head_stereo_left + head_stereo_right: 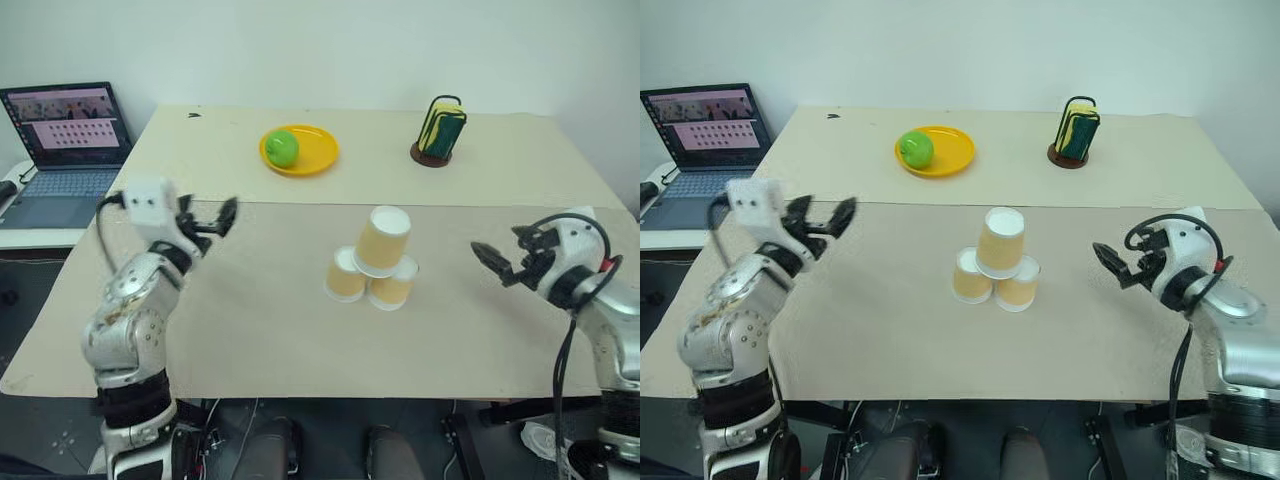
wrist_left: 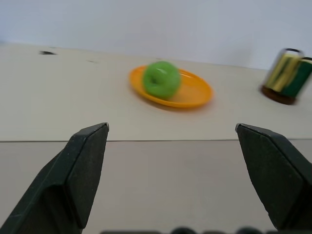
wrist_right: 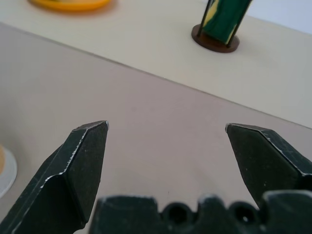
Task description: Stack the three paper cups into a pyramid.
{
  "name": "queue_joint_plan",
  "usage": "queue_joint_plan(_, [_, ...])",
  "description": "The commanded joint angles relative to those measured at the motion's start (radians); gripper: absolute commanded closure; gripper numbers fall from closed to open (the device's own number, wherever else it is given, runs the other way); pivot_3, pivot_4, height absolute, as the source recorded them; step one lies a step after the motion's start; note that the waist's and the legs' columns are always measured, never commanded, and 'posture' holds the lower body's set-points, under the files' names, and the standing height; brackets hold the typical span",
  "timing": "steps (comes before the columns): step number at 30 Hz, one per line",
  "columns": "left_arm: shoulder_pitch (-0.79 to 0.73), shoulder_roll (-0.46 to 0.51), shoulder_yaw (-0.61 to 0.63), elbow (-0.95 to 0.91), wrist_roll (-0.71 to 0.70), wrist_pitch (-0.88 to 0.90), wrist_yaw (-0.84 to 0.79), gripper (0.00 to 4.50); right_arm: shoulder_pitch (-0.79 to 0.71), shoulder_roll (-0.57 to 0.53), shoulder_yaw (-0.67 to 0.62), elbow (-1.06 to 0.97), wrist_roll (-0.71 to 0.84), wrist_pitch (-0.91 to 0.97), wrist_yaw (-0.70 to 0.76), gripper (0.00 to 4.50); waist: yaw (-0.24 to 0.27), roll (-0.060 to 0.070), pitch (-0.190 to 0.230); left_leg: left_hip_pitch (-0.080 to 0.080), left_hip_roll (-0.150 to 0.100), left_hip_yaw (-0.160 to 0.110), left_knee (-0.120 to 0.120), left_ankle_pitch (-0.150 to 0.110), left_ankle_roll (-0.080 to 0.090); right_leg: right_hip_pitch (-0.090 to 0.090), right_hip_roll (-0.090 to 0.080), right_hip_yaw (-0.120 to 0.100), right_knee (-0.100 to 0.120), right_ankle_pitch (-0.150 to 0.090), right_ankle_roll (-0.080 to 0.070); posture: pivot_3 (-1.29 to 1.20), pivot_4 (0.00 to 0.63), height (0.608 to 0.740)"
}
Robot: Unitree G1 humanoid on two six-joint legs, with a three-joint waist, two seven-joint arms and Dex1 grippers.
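Both grippers empty, pyramid standing at the table centre.

The left gripper (image 1: 212, 218) at 9 o'clock and the right gripper (image 1: 497, 262) at 3 o'clock have fingers spread wide, holding nothing. Between them the three paper cups (image 1: 375, 268) stand upside down, one on two touching cups; the rear cup is partly hidden. At 12 o'clock a green apple (image 1: 282, 147) lies on a yellow plate (image 1: 318, 150).

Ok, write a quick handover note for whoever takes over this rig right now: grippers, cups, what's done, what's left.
Left gripper: open, empty, off to the left of the cups.
Right gripper: open, empty, off to their right.
Three paper cups: mid-table, upside down, two side by side, the third on top. It looks tilted.
Done: the pyramid stands, untouched by either gripper.
Left: check that the top cup sits stably; otherwise nothing.
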Motion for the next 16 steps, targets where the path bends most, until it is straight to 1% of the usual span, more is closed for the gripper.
queue_joint_plan(1, [0.094,-0.018,0.019,0.013,0.098,-0.156,0.094,0.05,0.008,0.044,-0.035,0.004,-0.022,-0.040,-0.079,0.00,0.001,0.000,0.000,0.000,0.000,0.000,-0.001,0.000,0.000,-0.001,0.000,0.000,0.000,0.000,0.000,0.00,0.150,0.726])
queue_joint_plan(3, [0.149,-0.019,0.012,0.052,0.139,-0.256,0.105,0.05,0.024,0.081,-0.060,0.024,-0.038,-0.082,-0.130,0.00,0.004,0.000,0.000,-0.001,0.000,0.000,-0.001,0.000,-0.001,-0.001,0.000,0.000,0.000,0.000,0.000,0.00,0.150,0.726])
queue_joint_plan(5, [0.172,-0.020,0.012,0.085,0.153,-0.318,0.113,0.05,0.032,0.105,-0.092,0.045,-0.030,-0.105,-0.155,0.00,0.008,0.000,0.000,0.000,0.000,0.000,-0.002,-0.001,-0.003,-0.001,-0.001,0.000,0.000,0.000,-0.001,0.00,0.150,0.726])
queue_joint_plan(6, [0.177,-0.026,0.028,0.121,0.151,-0.370,0.120,0.05,0.038,0.117,-0.118,0.065,-0.017,-0.127,-0.163,0.00,0.011,0.000,0.000,-0.001,0.000,0.000,-0.002,-0.004,-0.005,-0.002,-0.001,-0.001,0.000,0.000,-0.001,0.00,0.150,0.726])
queue_joint_plan(7, [0.178,-0.029,0.042,0.158,0.147,-0.402,0.126,0.05,0.040,0.131,-0.143,0.078,0.011,-0.138,-0.161,0.00,0.012,0.000,0.000,0.000,0.000,0.000,-0.002,-0.007,-0.002,-0.003,-0.001,-0.001,0.000,0.000,-0.001,0.00,0.150,0.726])
queue_joint_plan(9, [0.169,-0.034,0.072,0.212,0.131,-0.477,0.140,0.05,0.051,0.139,-0.168,0.097,0.017,-0.188,-0.157,0.00,0.009,0.000,0.000,0.000,0.000,0.000,-0.002,-0.007,-0.002,-0.005,-0.002,-0.001,-0.001,0.000,-0.001,0.00,0.150,0.726])
queue_joint_plan(12, [0.148,-0.021,0.083,0.281,0.122,-0.532,0.144,0.05,0.058,0.149,-0.182,0.113,0.018,-0.231,-0.154,0.00,0.001,0.000,0.000,0.001,0.000,0.000,-0.002,-0.007,-0.002,-0.005,-0.001,-0.001,0.000,0.000,-0.001,0.00,0.150,0.726])
queue_joint_plan(16, [0.122,-0.010,0.083,0.332,0.111,-0.569,0.147,0.05,0.069,0.164,-0.162,0.131,-0.003,-0.259,-0.156,0.00,-0.001,0.000,0.000,0.001,0.000,0.001,-0.002,-0.007,-0.002,-0.003,-0.001,-0.001,0.001,0.000,-0.001,0.00,0.150,0.726])
